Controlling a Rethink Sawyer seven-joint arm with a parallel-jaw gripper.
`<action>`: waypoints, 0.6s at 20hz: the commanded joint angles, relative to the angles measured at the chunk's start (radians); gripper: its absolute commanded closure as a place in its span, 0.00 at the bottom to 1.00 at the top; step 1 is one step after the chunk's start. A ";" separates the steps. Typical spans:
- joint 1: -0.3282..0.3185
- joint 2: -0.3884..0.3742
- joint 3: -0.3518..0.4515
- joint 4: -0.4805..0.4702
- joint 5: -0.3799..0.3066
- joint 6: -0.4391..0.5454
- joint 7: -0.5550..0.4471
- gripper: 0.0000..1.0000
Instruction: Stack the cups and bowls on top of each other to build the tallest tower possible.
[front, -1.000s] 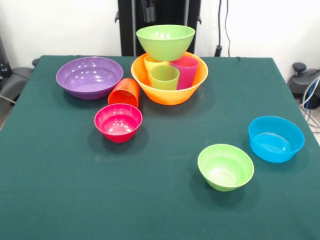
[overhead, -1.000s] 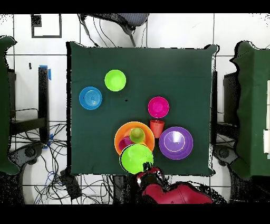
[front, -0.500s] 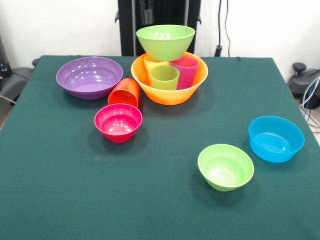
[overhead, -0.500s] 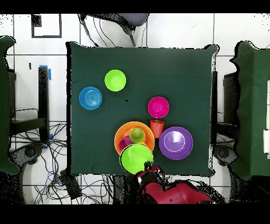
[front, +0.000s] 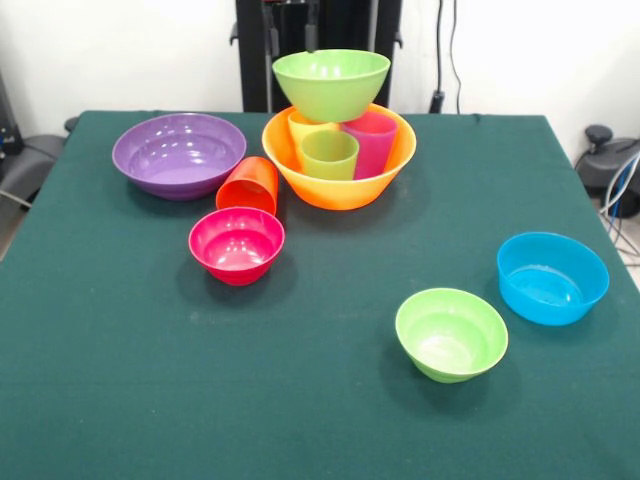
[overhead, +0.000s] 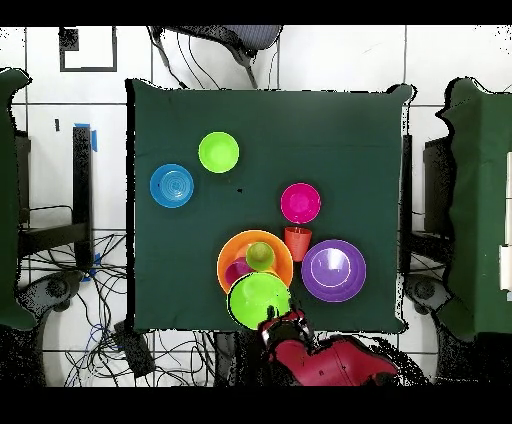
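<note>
The tower stands at the table's far side. Its base is the large orange bowl (front: 338, 178) (overhead: 228, 262), holding the yellow cup (front: 299, 124), the light green cup (front: 329, 154) (overhead: 260, 256) and the magenta cup (front: 371, 142) (overhead: 238, 272). The large light green bowl (front: 331, 82) (overhead: 259, 299) rests on the cups. The orange-red cup (front: 248, 185) (overhead: 297, 242) lies on its side beside the tower. My gripper (overhead: 283, 326) hangs at the large light green bowl's rim, holding nothing; in the front view it blends into the dark pedestal.
The wide purple bowl (front: 179, 153) (overhead: 333, 270) and the small pink-red bowl (front: 236, 244) (overhead: 300, 203) flank the fallen cup. Apart from these stand the small light green bowl (front: 451, 333) (overhead: 218, 152) and the blue bowl (front: 552, 277) (overhead: 172, 186). Chairs and cables surround the table.
The arm has shifted slightly behind the tower. No cup or bowl has moved.
</note>
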 joint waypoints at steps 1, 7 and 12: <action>0.062 0.061 -0.057 -0.101 -0.088 0.033 0.043 0.00; 0.088 0.079 -0.098 -0.106 -0.110 -0.030 0.047 0.00; 0.123 0.106 -0.140 -0.119 -0.127 -0.062 0.053 0.00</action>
